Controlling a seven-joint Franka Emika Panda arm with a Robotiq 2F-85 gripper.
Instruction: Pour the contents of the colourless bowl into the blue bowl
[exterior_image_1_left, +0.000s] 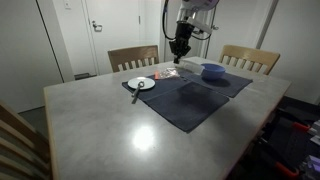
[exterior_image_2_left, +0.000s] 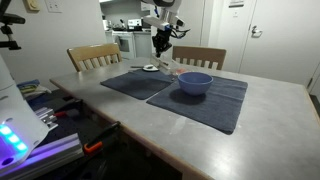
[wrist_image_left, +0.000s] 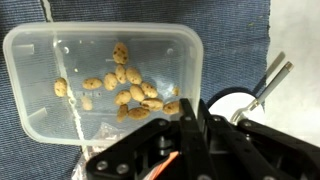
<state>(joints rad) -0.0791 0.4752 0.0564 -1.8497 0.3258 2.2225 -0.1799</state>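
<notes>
The gripper (exterior_image_1_left: 180, 50) hangs from the arm above the far side of the tabletop (exterior_image_1_left: 100, 130), pointing down. In the wrist view the gripper (wrist_image_left: 196, 125) fills the lower edge. Its dark fingers (wrist_image_left: 189, 115) stand close side by side and overlap the near corner of the colourless bowl (wrist_image_left: 100, 60). They are clamped on its rim and hold it up.

The colourless bowl is just below and ahead of the gripper, held above a dark blue mat (wrist_image_left: 240, 40). It holds a loose scatter of small tan pieces (wrist_image_left: 130, 90), most of them gathered toward the gripper's end. In an exterior view the colourless bowl (exterior_image_1_left: 168, 72) shows only as a faint pale shape beneath the gripper.

The blue bowl (exterior_image_1_left: 212, 71) stands upright on the mat off to one side of the gripper, apart from the colourless bowl. In an exterior view the blue bowl (exterior_image_2_left: 195, 83) sits nearer the camera than the gripper (exterior_image_2_left: 160, 47).

On the gripper's opposite side a white plate (exterior_image_1_left: 141, 83) rests at the mat's edge. In the wrist view the plate (wrist_image_left: 232, 103) lies close beside the fingers, with a metal utensil (wrist_image_left: 270, 78) slanting away from it.
</notes>
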